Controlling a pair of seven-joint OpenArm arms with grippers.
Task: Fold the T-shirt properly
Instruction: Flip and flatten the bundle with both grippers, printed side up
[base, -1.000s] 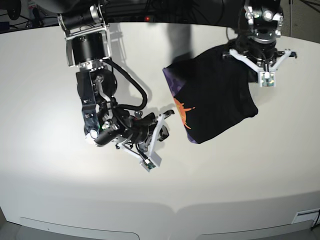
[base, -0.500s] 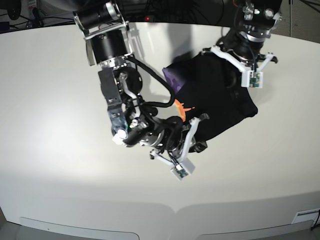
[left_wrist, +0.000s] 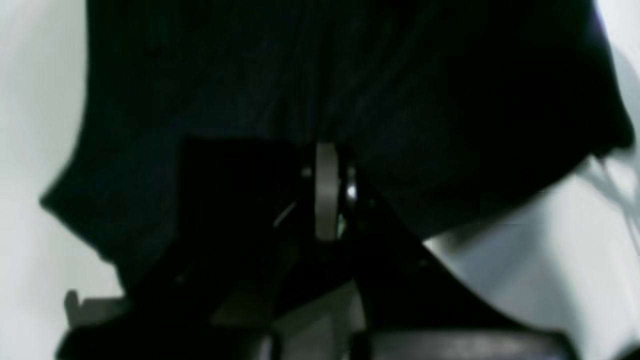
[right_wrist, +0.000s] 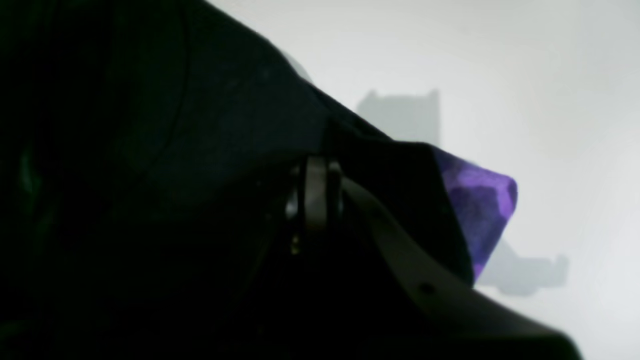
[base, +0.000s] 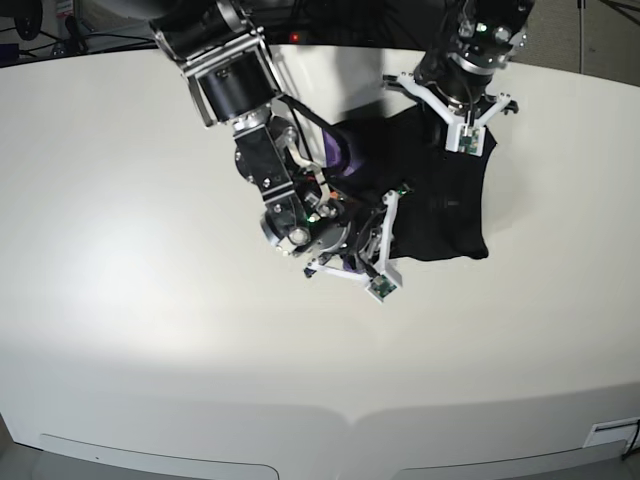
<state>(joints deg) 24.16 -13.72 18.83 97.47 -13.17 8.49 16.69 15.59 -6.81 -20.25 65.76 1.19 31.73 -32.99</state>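
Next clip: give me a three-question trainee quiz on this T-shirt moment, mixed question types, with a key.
1. True or false: the T-shirt lies spread out flat, sleeves extended.
2. Which colour shows at the cloth corner in the right wrist view? A purple, B green, C white.
3. Fill in: the left hand and the right hand are both ____ on the cloth.

Key: 1 false, it is bunched into a compact bundle on the table; 2 A; 3 shut.

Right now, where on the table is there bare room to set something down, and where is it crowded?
Bare: the table left of the right arm, and the whole near strip toward the front edge. A smaller bare patch lies right of the T-shirt. Crowded: the far centre, where the right gripper and left gripper both work at the shirt.
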